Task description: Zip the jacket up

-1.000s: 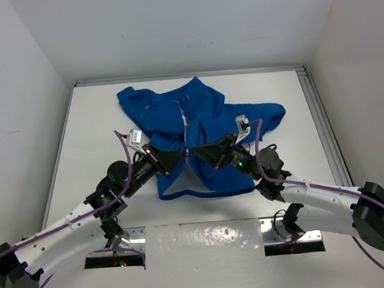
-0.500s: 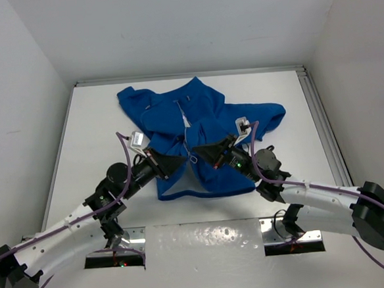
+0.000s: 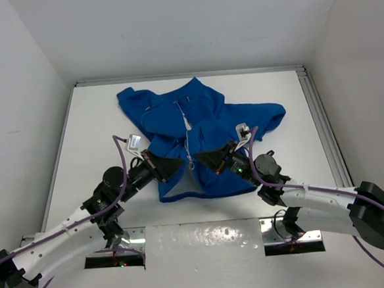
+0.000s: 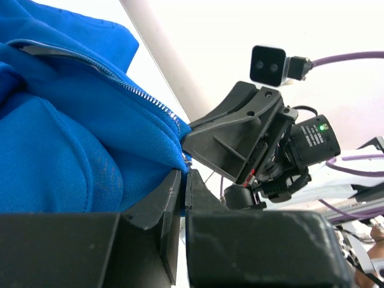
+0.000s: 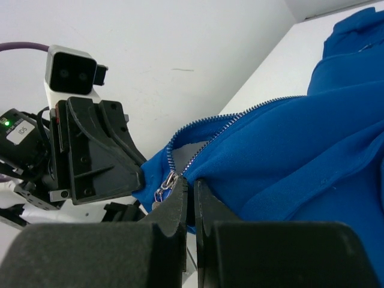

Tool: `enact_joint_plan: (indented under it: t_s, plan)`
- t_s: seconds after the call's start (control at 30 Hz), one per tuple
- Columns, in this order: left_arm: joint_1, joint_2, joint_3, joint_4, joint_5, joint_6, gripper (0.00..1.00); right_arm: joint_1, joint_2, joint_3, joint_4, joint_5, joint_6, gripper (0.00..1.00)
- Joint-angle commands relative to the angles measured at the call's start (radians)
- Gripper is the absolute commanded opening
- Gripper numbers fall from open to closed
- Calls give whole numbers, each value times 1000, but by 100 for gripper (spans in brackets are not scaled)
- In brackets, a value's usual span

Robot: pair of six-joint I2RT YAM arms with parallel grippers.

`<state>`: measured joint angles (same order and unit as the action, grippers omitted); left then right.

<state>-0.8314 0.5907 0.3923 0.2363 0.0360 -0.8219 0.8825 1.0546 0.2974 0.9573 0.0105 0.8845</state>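
Note:
The royal-blue jacket lies spread on the white table, collar far, hem near. My left gripper is shut on the left front edge of the jacket at the hem, beside the zipper teeth. My right gripper is shut on the right front edge of the jacket, just beside the silver zipper slider and its pull. The two grippers face each other closely at the zipper's bottom, with the edges lifted off the table. The front is open below and a pale lining shows.
The white table is walled at the back and both sides. A metal rail runs along the right edge. The arms' bases sit at the near edge. A sleeve extends to the right.
Both grippers have drawn nearer to the near edge, pulling the jacket's hem with them. Both stay shut on the fabric.

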Motion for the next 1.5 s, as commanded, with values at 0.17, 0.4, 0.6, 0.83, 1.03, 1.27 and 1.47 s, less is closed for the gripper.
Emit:
enact_joint_plan:
  t_s: [0.17, 0.4, 0.6, 0.83, 1.03, 1.27, 1.47]
  plan:
    - [-11, 44, 40, 90, 128, -33, 0, -4, -10, 9, 37, 54, 1, 0]
    - [-11, 41, -1, 67, 125, -48, 0, -4, -57, 66, -63, 63, -15, 0]
    - [-11, 40, 2, 17, 96, -34, 0, -2, -108, 62, -103, 54, -2, 0]
    - [-11, 78, -7, 35, 119, -29, 0, -2, -93, 146, -337, 69, -18, 0]
    - [-11, 89, 7, 26, 163, -20, 0, -2, -15, 192, -361, 103, -24, 0]
    - [-11, 44, -4, 14, 168, -10, 0, -2, -60, 152, -402, 134, -21, 4]
    - [-12, 55, -9, 0, 206, -6, 0, -2, -154, 134, -555, 151, -44, 25]
